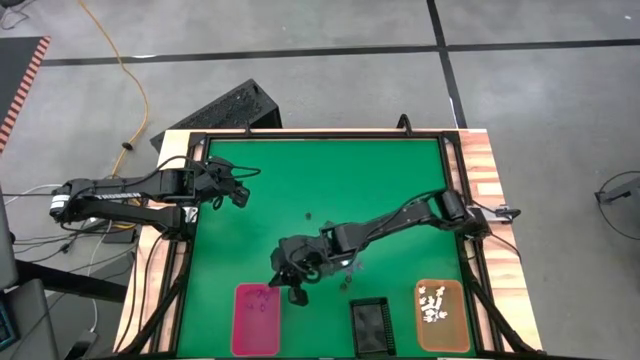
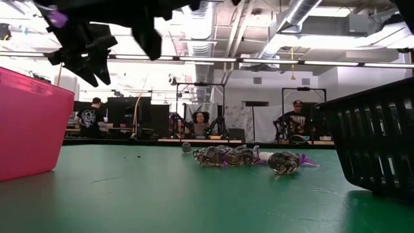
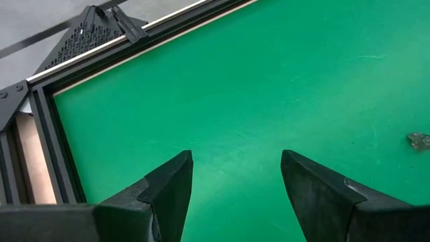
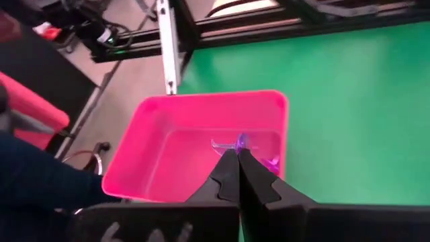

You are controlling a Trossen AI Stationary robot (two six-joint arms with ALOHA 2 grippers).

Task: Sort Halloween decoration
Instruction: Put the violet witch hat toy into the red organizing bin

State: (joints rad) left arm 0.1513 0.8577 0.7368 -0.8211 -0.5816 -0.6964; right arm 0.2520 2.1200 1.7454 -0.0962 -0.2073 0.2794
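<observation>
1. You have no readable writing or brand to go on — none shows on the trays, and the white lettering on your left arm is too small to read surely.
2. Your right gripper (image 4: 237, 153) hangs above the near part of the table, just beside the pink tray (image 1: 256, 320); its jaws are pressed together on a purple trinket (image 4: 240, 142) (it pokes out past the tips, over the tray).
3. More purple pieces (image 1: 260, 297) lie inside the pink tray.
4. White trinkets (image 1: 435, 306) sit in the orange tray (image 1: 441, 315) at near right; the black tray (image 1: 370, 326) stands between the two.
5. A loose pile (image 2: 249, 157) waits on the green mat (image 1: 330, 180).
6. Your left gripper (image 3: 235, 175) idles at far left — jaws apart, nothing between them.
</observation>
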